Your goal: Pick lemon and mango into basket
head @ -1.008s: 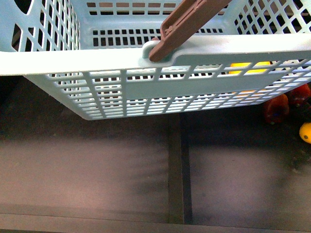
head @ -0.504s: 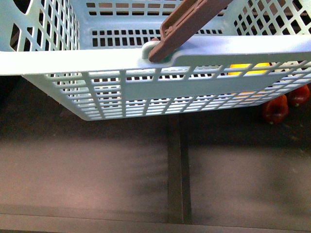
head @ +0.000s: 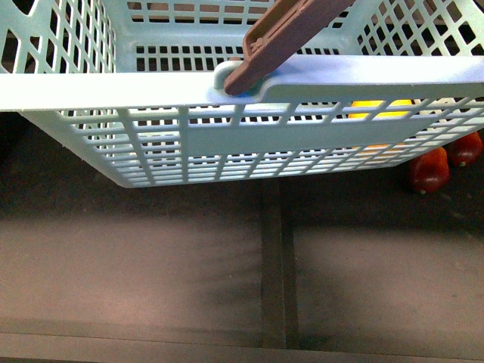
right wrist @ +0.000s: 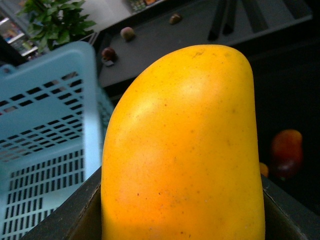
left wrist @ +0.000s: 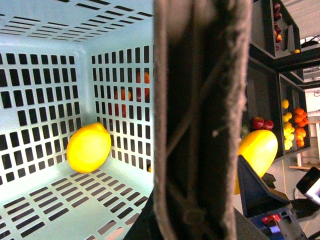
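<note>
The pale blue basket [head: 227, 136] hangs lifted above the dark table and fills the upper front view. My left gripper [left wrist: 192, 215] is shut on its brown swing handle [left wrist: 200, 110], which blocks the middle of the left wrist view. The lemon [left wrist: 89, 147] lies inside the basket in a far corner and shows yellow through the slats in the front view [head: 382, 106]. My right gripper [right wrist: 182, 220] is shut on the mango [right wrist: 185, 150], held upright just outside the basket's side wall [right wrist: 45, 140]. The mango also shows in the left wrist view [left wrist: 257, 150].
Two red apples [head: 429, 170] lie on the dark table under the basket's right end, and one shows in the right wrist view [right wrist: 287, 152]. Shelves with several fruits [left wrist: 292, 125] stand beyond the basket. A seam [head: 272, 265] runs down the table.
The basket has shifted slightly left and its rim sits more level. A yellow fruit at the right edge of the front view one second ago no longer shows.
</note>
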